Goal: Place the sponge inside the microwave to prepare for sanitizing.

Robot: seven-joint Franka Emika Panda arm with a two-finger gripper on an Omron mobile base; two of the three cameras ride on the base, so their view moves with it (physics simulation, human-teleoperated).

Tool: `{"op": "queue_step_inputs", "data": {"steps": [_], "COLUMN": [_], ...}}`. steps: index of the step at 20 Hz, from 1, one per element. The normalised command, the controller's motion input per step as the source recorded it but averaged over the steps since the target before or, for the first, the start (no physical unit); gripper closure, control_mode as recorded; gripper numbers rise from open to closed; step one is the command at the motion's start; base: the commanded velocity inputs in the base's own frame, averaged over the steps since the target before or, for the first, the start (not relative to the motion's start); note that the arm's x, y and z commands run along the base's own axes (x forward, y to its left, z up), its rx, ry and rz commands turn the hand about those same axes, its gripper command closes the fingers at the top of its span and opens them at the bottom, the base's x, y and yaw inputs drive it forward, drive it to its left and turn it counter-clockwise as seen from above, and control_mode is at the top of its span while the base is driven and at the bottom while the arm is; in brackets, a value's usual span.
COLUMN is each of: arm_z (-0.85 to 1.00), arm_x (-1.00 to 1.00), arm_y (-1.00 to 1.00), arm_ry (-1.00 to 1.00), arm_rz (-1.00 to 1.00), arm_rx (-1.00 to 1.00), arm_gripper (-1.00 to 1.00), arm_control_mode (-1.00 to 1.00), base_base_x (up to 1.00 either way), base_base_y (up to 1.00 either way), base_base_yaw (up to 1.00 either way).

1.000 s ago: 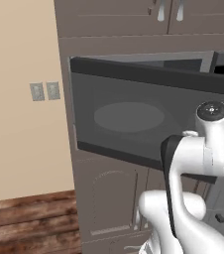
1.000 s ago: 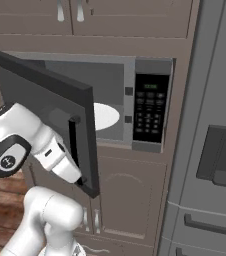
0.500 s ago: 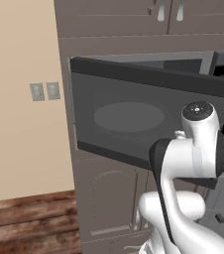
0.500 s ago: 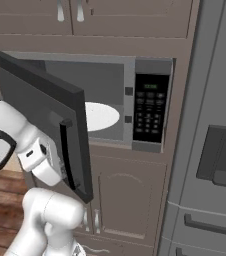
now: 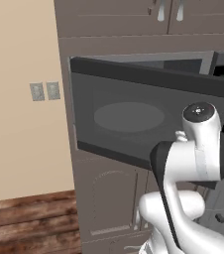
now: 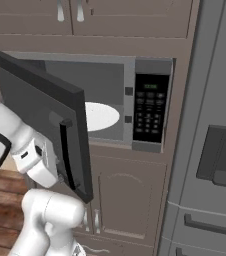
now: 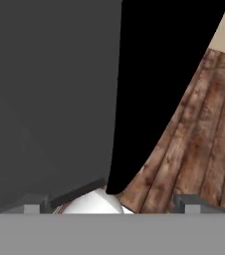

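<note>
The fingers [image 7: 189, 202] stand spread wide with nothing between them, low beside the swung-open microwave [image 6: 110, 107] door [image 6: 47, 117], and with no sponge anywhere I can see, I'd worry the arm clips that door while turning.

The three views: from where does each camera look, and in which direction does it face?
Left base view: behind the arm on its left, facing forward at the outer face of the open microwave door; the white arm rises at the lower right.
Right base view: behind the arm on its right, facing the microwave, its turntable and keypad; the arm is at the lower left.
Hand view: on the hand, close in front of the door's outer face, by its dark handle, looking down to the wooden floor.
Both base views share the open door.
</note>
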Motion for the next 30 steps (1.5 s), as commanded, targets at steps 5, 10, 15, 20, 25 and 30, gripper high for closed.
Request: {"op": "queue_step_inputs", "data": {"steps": [5, 10, 15, 20, 25, 30], "arm_z": [0.32, 0.03, 0.06, 0.01, -0.64, -1.0], "arm_x": [-0.53, -0.53, -0.31, -0.21, 0.42, 0.45], "arm_y": [0.13, -0.45, -0.98, -0.95, -0.13, 0.13], "arm_ry": [-0.17, -0.26, -0.15, -0.2, -0.14, -0.06], "arm_rz": [0.0, -0.14, 0.06, 0.24, 0.31, 0.11], "arm_rx": [-0.05, 0.21, 0.65, 0.56, 0.44, 0.36], "arm_gripper": [-1.0, -1.0, -1.0, -1.0, -1.0, -1.0], "arm_control_mode": [-1.0, -1.0, -1.0, -1.0, -1.0, -1.0], "base_base_x": [0.0, 0.0, 0.0, 0.0, 0.0, 0.0], "base_base_y": [0.0, 0.0, 0.0, 0.0, 0.0, 0.0], "base_base_yaw": [0.0, 0.0, 0.0, 0.0, 0.0, 0.0]}}
